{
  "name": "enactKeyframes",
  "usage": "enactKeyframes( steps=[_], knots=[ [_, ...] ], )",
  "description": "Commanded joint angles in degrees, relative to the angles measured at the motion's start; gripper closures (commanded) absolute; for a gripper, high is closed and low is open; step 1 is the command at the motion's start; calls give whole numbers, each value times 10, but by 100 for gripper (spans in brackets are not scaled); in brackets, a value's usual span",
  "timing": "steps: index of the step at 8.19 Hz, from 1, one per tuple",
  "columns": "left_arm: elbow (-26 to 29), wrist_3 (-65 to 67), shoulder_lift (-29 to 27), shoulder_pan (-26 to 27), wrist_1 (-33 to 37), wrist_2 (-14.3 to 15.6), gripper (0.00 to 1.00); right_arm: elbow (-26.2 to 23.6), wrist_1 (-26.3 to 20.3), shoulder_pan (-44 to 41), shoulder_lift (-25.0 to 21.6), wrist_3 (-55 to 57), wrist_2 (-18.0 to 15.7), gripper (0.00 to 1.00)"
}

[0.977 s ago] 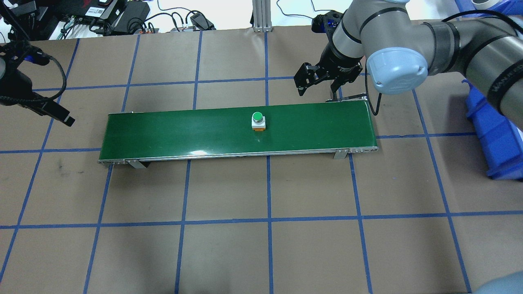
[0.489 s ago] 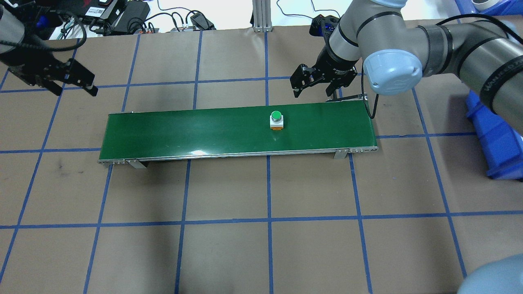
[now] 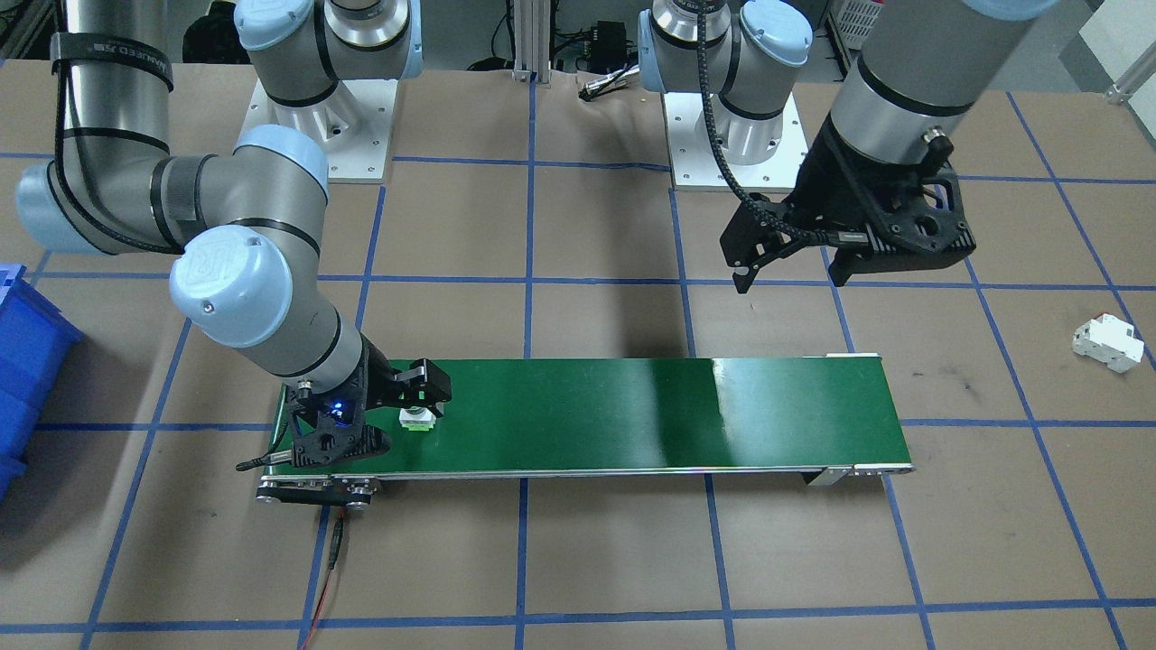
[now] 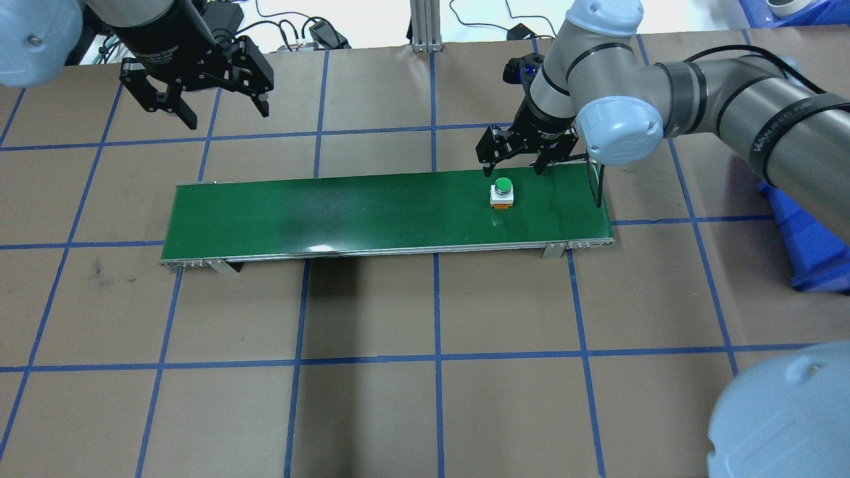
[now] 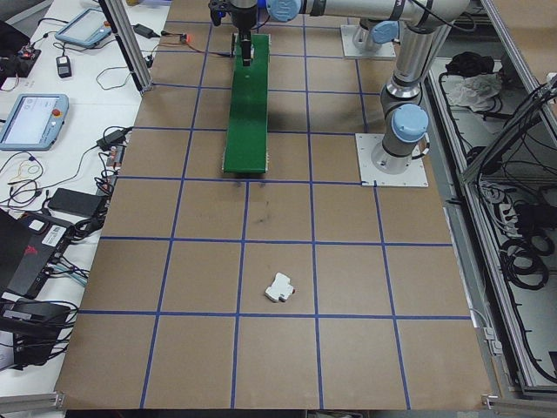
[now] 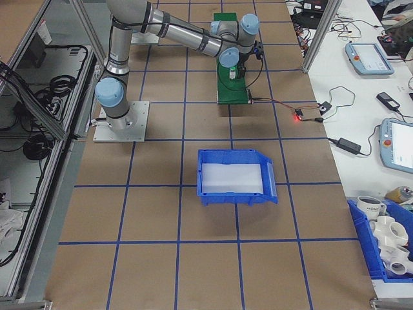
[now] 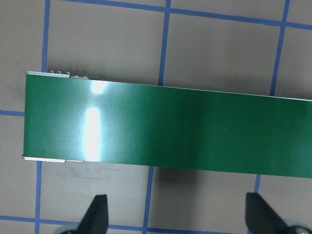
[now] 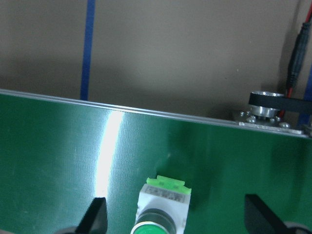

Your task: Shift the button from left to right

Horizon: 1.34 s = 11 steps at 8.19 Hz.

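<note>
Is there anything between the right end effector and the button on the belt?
Nothing visible. The right end effector is open just above the button, which stands alone on the green belt between the fingers in the wrist view.

The round blue cap point(image 3: 237, 283) on the right arm's joint carries a raised "UR" logo. Dark bands round the arm tubes point(image 4: 777, 129) bear lettering too small to read. A mug point(image 6: 370, 206) has unreadable print.
</note>
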<state>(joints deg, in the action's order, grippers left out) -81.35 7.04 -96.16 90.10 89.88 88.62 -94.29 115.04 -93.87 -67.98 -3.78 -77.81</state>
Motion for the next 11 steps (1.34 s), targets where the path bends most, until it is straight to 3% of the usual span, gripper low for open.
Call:
enactKeyframes(
  steps=[1, 2, 3, 4, 7, 9, 11],
  knots=[
    [-2, 3, 24, 17, -5, 9, 0, -14, -6, 1, 9, 0, -57, 0],
    [-16, -2, 43, 16, 0, 9, 0, -17, -9, 1, 14, 2, -126, 1],
    [-47, -4, 64, 16, -1, 9, 0, -16, -11, 1, 13, 4, -141, 55],
    [-66, -11, 76, 15, -6, 9, 0, -16, -11, 1, 13, 4, -144, 99],
    [-79, -18, 76, 8, -64, 6, 0, 3, -11, 13, 3, 10, -142, 100],
    [-79, -18, 76, 8, -64, 8, 0, 38, -53, 18, -7, 2, -138, 100],
    [-79, -18, 76, 8, -65, 9, 0, 63, -111, 74, -30, -94, -134, 100]
  ],
)
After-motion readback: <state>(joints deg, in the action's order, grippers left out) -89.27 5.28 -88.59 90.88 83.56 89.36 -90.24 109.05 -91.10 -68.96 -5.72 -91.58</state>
